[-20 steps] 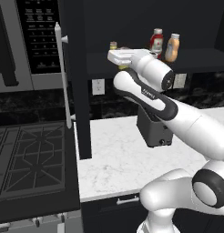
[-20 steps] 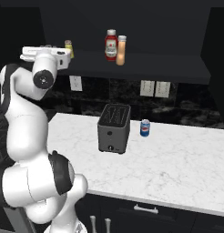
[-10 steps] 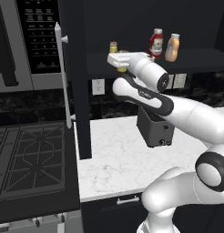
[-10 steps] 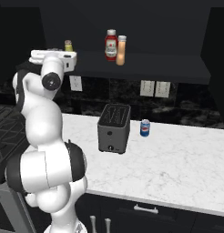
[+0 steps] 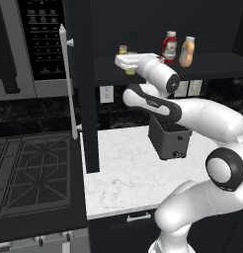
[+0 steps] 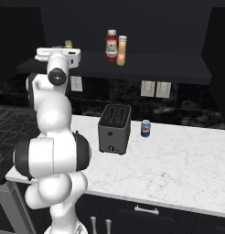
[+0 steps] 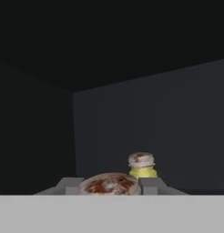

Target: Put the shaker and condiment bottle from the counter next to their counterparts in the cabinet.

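My gripper (image 7: 110, 186) is shut on the shaker (image 7: 109, 183), whose pinkish-brown cap sits between the fingers. Just beyond it on the cabinet shelf (image 6: 146, 64) stands its counterpart, a yellow shaker (image 7: 142, 166) with a pale cap. In the base views the gripper (image 5: 124, 62) (image 6: 64, 53) is at the shelf's left end. A yellow shaker top (image 5: 123, 49) (image 6: 68, 44) peeks over the hand; I cannot tell which of the two it is. The orange-tan condiment bottle (image 5: 186, 52) (image 6: 121, 50) stands on the shelf right beside the red ketchup bottle (image 5: 169, 46) (image 6: 111, 45).
A dark toaster (image 5: 168, 139) (image 6: 115, 128) and a small blue can (image 6: 145, 128) stand on the marble counter (image 6: 178, 169). The open cabinet door with its silver bar handle (image 5: 68, 84) juts out left of the arm. A stove (image 5: 29, 173) and a microwave (image 5: 42, 44) are at far left.
The arm's elbow and forearm have swung inward toward the cabinet, while the hand has stayed at the shelf's left end with the shaker. The bottles, toaster and can have not moved.
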Robot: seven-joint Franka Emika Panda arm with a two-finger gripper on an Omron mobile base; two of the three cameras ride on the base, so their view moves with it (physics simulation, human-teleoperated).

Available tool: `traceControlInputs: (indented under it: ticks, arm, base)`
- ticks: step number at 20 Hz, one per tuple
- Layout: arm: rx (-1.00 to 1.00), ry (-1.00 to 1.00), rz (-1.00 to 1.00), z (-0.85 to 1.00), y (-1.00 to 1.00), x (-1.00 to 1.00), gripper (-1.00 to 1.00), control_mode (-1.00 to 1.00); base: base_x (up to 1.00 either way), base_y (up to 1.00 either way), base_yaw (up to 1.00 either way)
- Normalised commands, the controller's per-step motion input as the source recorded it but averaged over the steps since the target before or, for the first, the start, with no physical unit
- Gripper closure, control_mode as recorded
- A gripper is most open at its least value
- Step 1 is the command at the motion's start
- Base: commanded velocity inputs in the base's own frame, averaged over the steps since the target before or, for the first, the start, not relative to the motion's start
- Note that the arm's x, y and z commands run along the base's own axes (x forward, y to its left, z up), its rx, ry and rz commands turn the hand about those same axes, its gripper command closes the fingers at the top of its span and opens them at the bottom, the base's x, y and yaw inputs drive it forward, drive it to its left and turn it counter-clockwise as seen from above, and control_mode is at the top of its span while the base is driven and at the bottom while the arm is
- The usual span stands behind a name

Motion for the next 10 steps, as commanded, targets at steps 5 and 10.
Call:
traceControlInputs:
  ticks: [5,10]
  arm:
    - [-0.02,0.0,0.0,0.0,0.02,0.53,1.0,-1.0]
    - [-0.01,0.0,0.0,0.0,0.01,0.42,1.0,-1.0]
  base:
    - [0.0,0.0,0.0]
    - [0.0,0.0,0.0]
